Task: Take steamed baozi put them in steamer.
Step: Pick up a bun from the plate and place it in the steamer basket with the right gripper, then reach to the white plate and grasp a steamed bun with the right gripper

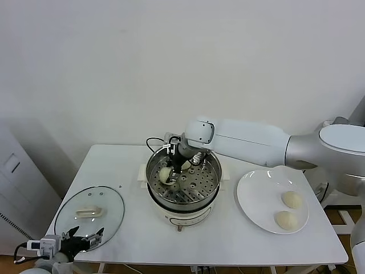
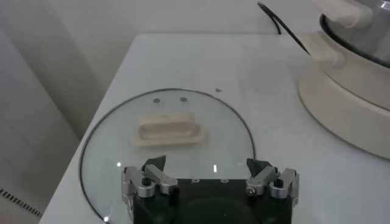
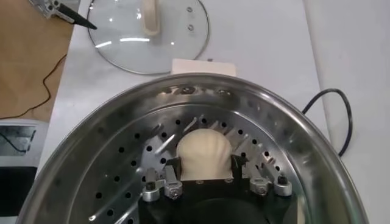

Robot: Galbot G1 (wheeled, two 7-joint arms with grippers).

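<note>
Nearest my head camera, the left claw [image 1: 84,237] is waiting at the front left corner of the tabletop [image 1: 228,237], its fingers spread wide and holding nothing, hovering just over the near edge of the glass lid [image 1: 89,215]. That lid is lying flat, a clear round disc with a cream handle on top.

Farther in, the steamer [image 1: 183,184] is sitting mid-tabletop: a shiny stainless basket with a perforated floor, on a cream-white cooker base with a black cord [image 1: 153,140] trailing behind. To its right, a flat white plate [image 1: 256,200] is carrying two steamed baozi [image 1: 291,199], smooth, pale, dome-shaped and soft-looking, lying near each other.

The right claw [image 1: 177,169] is reaching down into the basket from the right side. In the wrist view its fingers are standing on either side of a baozi [image 3: 205,154] that is resting on the perforated floor. I judge they are parting rather than pinching, though I cannot tell whether the pads are clear of the dough yet. Another pale bun seems to be lying just beside it in the basket, mostly hidden by the claw.

My worry from here is sticking: soft dough could be clinging to a finger pad and lifting as I withdraw, or rolling against its neighbour. Rising at a slant could also be knocking a finger on the basket's steel wall and shifting the steamer on the tabletop.
</note>
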